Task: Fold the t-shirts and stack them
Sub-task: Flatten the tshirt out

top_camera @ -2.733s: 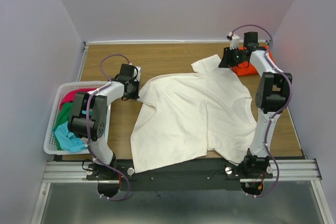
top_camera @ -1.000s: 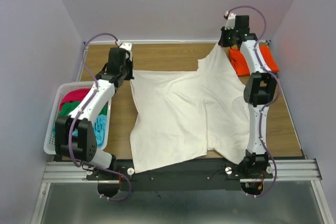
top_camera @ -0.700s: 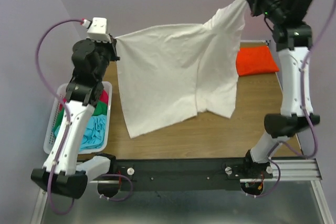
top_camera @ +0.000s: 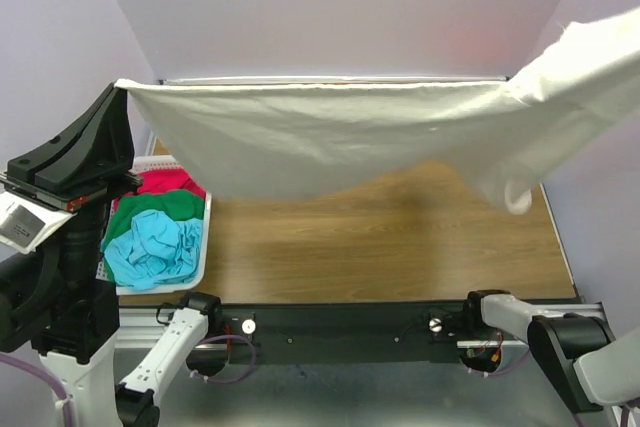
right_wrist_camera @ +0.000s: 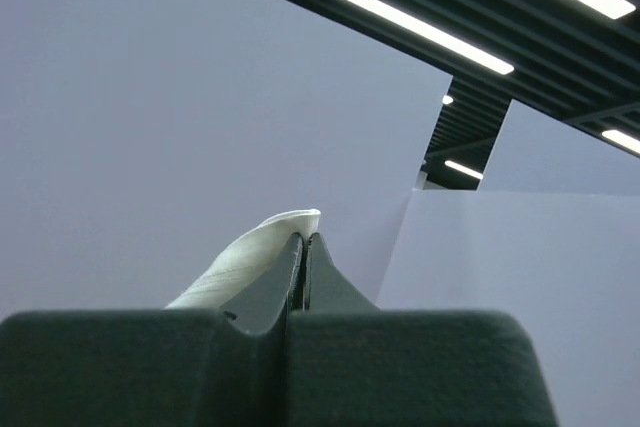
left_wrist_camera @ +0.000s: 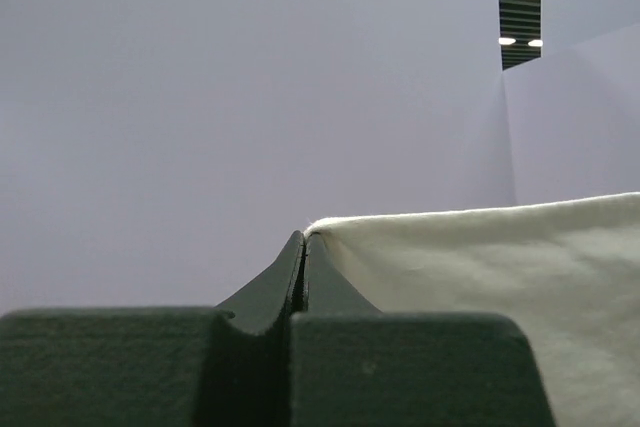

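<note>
Both arms are white shells linked by black joint housings, seen on the left arm (top_camera: 165, 347) and the right arm (top_camera: 612, 375). The left gripper (top_camera: 118, 92) is a black wedge with a white block (top_camera: 25, 222) below it. A thin lilac cable (top_camera: 222, 379) loops under the base. In each wrist view two matte black fingers (left_wrist_camera: 265, 292) (right_wrist_camera: 262, 292) taper to thin tips. Two silver screws (top_camera: 247, 326) sit on the black base plate (top_camera: 340, 325)

Upward wrist views; common cream t-shirt (left_wrist_camera: 500, 287)

One t-shirt (top_camera: 330, 142) hangs above the table (top_camera: 380, 247); other t-shirts (top_camera: 155, 237) lie in the left-hand basket (top_camera: 206, 242).
</note>
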Action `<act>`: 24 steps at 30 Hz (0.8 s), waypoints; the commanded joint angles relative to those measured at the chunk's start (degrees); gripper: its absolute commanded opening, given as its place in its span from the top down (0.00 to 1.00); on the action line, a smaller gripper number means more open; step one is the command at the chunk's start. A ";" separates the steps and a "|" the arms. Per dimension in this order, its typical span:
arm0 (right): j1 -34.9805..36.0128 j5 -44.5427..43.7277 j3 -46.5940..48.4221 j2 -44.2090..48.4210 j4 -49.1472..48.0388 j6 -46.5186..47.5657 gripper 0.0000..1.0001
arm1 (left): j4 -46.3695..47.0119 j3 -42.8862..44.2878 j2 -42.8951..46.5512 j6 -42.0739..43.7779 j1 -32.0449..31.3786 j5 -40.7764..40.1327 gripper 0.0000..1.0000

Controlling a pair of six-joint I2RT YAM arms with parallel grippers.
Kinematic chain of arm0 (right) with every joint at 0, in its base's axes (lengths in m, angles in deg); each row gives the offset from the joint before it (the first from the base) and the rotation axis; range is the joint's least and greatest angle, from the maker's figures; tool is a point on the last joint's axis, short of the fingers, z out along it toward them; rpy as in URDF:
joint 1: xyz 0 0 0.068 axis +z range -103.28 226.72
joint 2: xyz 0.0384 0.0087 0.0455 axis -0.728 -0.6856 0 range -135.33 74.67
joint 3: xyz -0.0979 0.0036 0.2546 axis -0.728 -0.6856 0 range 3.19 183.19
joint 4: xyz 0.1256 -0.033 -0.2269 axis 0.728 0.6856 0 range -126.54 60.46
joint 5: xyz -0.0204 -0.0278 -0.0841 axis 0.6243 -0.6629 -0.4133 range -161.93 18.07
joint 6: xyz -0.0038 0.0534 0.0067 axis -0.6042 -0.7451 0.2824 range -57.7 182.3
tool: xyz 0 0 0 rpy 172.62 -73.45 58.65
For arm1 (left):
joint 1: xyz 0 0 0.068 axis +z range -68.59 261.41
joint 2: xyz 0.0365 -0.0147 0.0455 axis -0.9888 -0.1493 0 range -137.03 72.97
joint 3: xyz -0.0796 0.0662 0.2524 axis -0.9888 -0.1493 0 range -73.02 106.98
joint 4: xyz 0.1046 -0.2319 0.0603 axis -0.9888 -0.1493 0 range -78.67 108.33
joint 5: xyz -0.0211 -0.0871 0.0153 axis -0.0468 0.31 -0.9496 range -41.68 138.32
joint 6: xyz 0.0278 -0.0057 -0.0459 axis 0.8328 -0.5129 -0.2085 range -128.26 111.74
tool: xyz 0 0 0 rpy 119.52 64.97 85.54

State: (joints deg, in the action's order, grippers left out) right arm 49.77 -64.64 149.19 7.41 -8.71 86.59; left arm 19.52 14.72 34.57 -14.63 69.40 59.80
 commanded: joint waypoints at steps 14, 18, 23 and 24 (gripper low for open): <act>0.03 1.41 -29.94 -3.92 0.03 -3.46 0.99 | 1.79 -27.70 -0.79 0.13 0.06 -6.64 1.00; 0.03 5.01 -39.45 -10.49 -1.81 -4.43 0.99 | 2.50 -35.08 -10.26 -0.13 0.06 -16.02 1.00; 0.11 10.10 -49.83 -21.74 -12.62 -7.15 0.99 | 0.92 -32.30 -32.58 -3.73 1.72 -14.83 1.00; 0.03 11.16 -49.93 -24.47 -13.59 -7.85 0.99 | 0.22 -30.37 -37.15 -3.91 1.90 -14.30 1.00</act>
State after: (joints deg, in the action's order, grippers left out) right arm 49.77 -59.05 102.15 -10.88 -15.16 81.76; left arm 21.01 -18.52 10.90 -16.31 70.17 48.26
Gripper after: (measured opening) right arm 0.011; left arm 0.007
